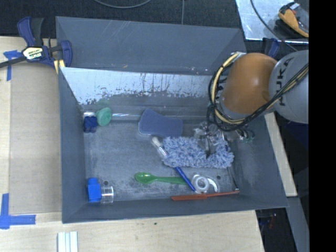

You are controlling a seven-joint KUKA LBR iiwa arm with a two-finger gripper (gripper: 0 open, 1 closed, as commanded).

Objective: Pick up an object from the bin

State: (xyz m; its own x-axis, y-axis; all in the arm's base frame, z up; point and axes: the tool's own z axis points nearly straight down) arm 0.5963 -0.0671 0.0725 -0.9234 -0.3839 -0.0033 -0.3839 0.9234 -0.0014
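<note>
Judging by the scene, nothing is lifted yet: the gripper [211, 142] is seen down at the shaggy blue-grey cloth [184, 152] right of centre in the grey metal bin [73, 140], and whether it is clenched or released cannot be told.

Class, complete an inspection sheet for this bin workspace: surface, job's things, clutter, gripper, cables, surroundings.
Surface: grey metal bin, floor scuffed.
Job's things: blue shaggy cloth, right of middle, beneath the gripper.
Clutter: blue-grey paddle behind the cloth; green spoon, tape roll, red stick along the near wall; blue-capped jar near left corner.
Grippers: gripper over the cloth's right part.
Cables: yellow and black cables loop round the orange wrist cover.
Surroundings: dark mat behind the bin.
</note>
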